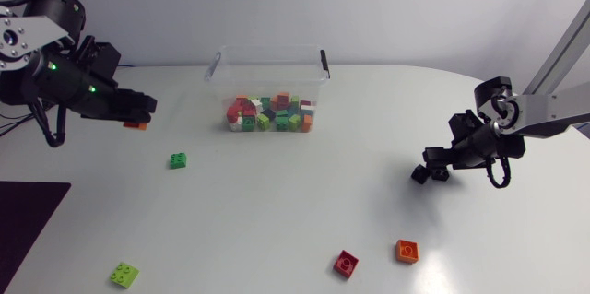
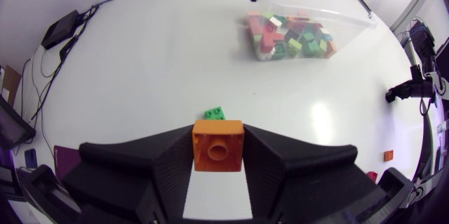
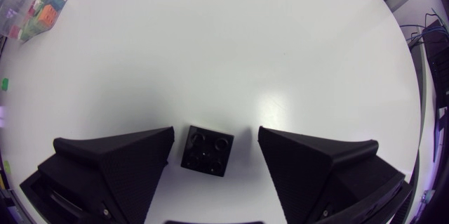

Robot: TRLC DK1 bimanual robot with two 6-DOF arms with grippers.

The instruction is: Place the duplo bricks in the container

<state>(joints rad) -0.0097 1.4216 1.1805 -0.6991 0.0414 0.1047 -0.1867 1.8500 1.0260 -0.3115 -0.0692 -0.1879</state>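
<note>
Container (image 1: 272,51) holds many bricks (image 1: 272,114). My left gripper (image 2: 218,155) clamps an orange brick (image 2: 218,145), well short of it. My right gripper (image 3: 216,140) gapes around a black brick (image 3: 207,152) on the table (image 1: 277,202). Four more lie loose.

Clear container (image 1: 269,71) was part-full. Left gripper (image 2: 218,151) clamped orange brick (image 2: 218,145). Black brick (image 3: 207,151), green brick (image 1: 178,159), lime brick (image 1: 124,275), red brick (image 1: 346,264) and second orange brick (image 1: 407,251) lay loose.

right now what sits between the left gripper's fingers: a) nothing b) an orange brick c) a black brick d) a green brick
b: in the left wrist view the left gripper is shut on an orange duplo brick, touching it from both sides.
</note>
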